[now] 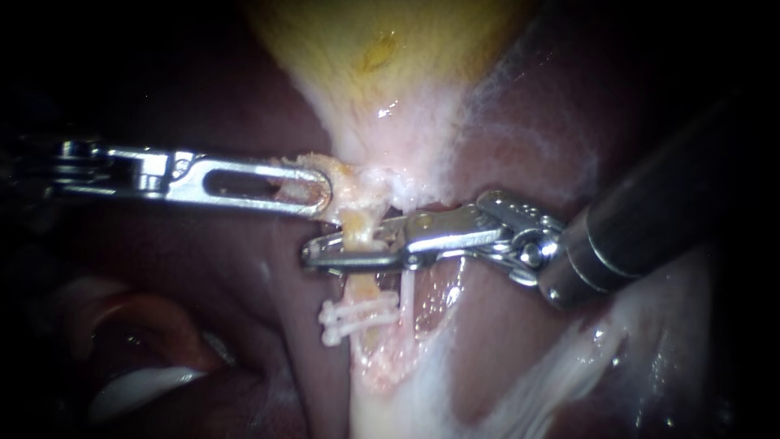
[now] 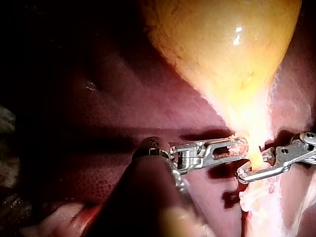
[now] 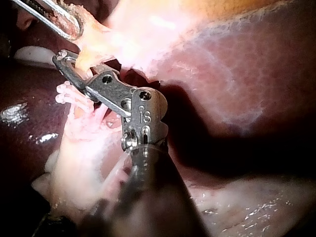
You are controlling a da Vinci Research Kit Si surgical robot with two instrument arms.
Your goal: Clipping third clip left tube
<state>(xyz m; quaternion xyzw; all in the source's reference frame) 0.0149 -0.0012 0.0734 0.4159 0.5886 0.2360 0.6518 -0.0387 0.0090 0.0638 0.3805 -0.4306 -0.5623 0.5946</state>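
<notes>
Right instrument (image 1: 313, 252), slender steel jaws on a dark shaft, reaches crosswise over the left tube (image 1: 363, 286), a pale yellowish cord running from the bulging yellow gallbladder (image 1: 382, 57) away over dark red liver (image 1: 203, 268). Jaws drawn narrow around the tube, both seeming to touch it, tips just past its far side. Jaw axis lies roughly square to the tube's long axis, which is what the clip depends on. Two white plastic clips (image 1: 357, 319) sit on the same tube just beside the jaws, on the side away from the gallbladder. Left instrument (image 1: 323, 189), slotted steel jaws, pinches ragged pale neck tissue (image 1: 351, 175) just gallbladder-side of the right jaws. No label or writing readable on tissue or clips
</notes>
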